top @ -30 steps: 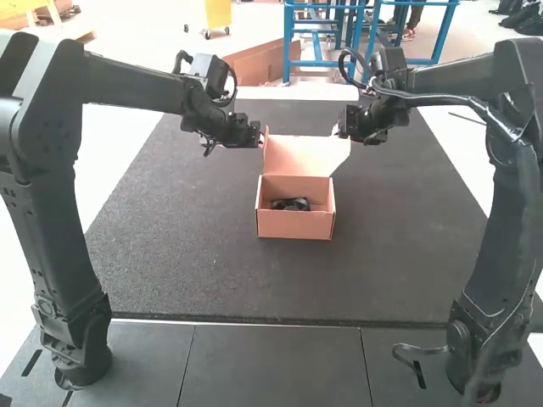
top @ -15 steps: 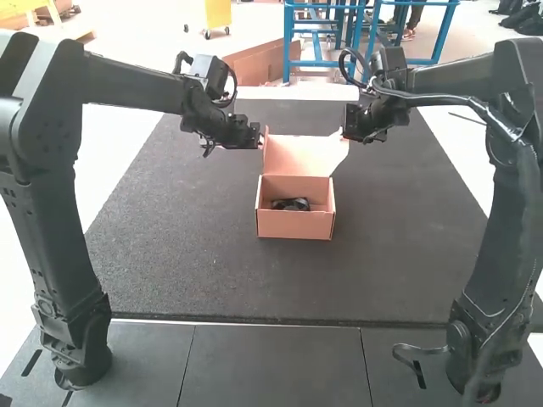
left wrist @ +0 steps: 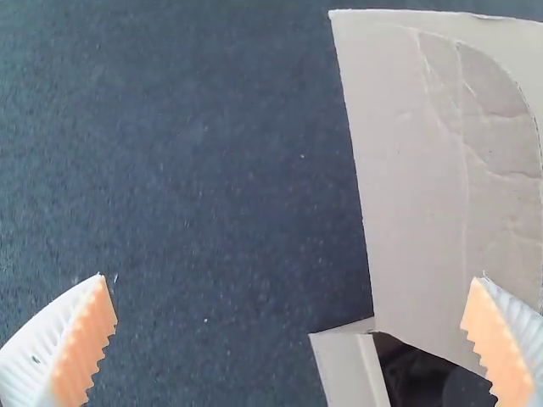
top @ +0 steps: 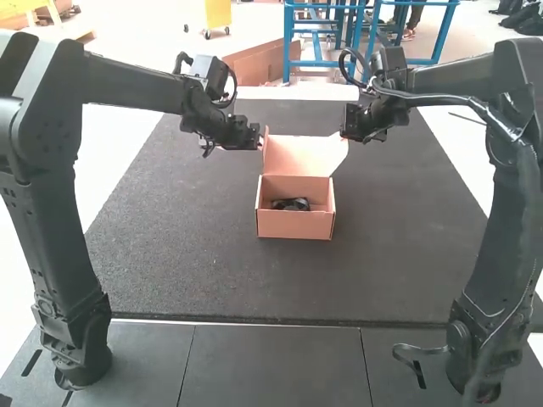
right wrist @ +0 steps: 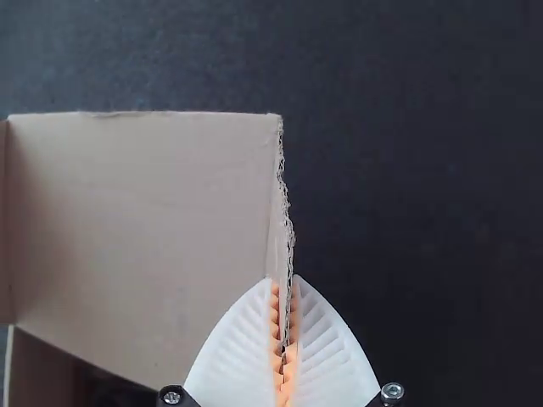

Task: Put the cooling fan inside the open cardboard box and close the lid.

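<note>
A small cardboard box [top: 295,219] stands open in the middle of the dark mat, its lid [top: 304,155] raised upright at the back. The black cooling fan [top: 291,204] lies inside it. My right gripper [top: 346,133] is at the lid's right top corner, shut on the lid's edge [right wrist: 285,246]; the ribbed white fingers [right wrist: 246,343] pinch the cardboard between orange pads. My left gripper [top: 254,137] sits at the lid's left top corner, open, with the lid [left wrist: 441,170] between its orange-padded fingers [left wrist: 81,339] but untouched.
The dark mat [top: 170,237] spreads wide around the box, with free room on every side. Both arms reach in from the left and right over the back half of the mat.
The right gripper has closed with the lid corner in it. The left gripper has hardly moved.
</note>
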Robot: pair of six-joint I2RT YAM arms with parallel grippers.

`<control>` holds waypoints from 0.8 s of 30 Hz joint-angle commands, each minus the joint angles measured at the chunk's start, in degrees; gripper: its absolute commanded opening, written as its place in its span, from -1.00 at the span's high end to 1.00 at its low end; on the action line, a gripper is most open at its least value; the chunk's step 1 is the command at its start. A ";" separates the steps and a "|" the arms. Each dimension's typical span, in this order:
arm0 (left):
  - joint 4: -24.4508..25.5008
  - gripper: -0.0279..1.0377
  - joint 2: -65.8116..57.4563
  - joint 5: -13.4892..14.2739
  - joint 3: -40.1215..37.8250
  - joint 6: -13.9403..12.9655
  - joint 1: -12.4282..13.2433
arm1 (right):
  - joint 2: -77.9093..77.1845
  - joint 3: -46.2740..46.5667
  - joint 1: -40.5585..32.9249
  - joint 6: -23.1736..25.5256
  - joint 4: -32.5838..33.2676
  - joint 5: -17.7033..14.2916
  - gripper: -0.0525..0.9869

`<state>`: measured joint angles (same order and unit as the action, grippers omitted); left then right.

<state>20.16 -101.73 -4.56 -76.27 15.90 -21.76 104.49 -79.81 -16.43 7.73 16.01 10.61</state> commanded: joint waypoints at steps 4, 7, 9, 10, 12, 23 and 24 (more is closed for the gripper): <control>0.49 -0.87 -0.31 -0.72 -2.30 -0.70 -0.04 | -1.92 -0.96 -0.45 -0.70 0.16 0.20 0.91; 1.55 -0.87 -0.22 -0.72 -2.30 -0.70 -0.04 | -2.80 -0.35 -1.42 -0.70 0.34 0.11 0.91; 2.16 -0.87 -0.04 -0.72 -2.30 -0.70 -0.04 | -3.59 0.18 -2.03 -0.70 0.34 0.11 0.91; 2.51 -0.87 0.04 -0.72 -2.30 -0.78 -0.04 | -4.03 0.53 -2.12 -0.70 0.34 0.11 0.91; 2.86 -0.87 0.40 -0.72 -2.30 -0.70 -0.04 | -4.82 1.24 -2.38 -0.70 0.34 0.11 0.91; 3.83 -0.87 2.77 -0.54 -2.13 -0.70 -0.13 | -10.09 7.04 -3.53 -1.66 0.60 -0.15 0.91; 4.09 -0.87 2.94 -0.45 -2.13 -0.70 -0.21 | -10.44 7.74 -3.70 -1.66 0.60 -0.15 0.91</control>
<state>24.18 -101.71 -4.54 -76.27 15.88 -21.76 96.71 -73.08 -18.85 6.96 16.60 10.50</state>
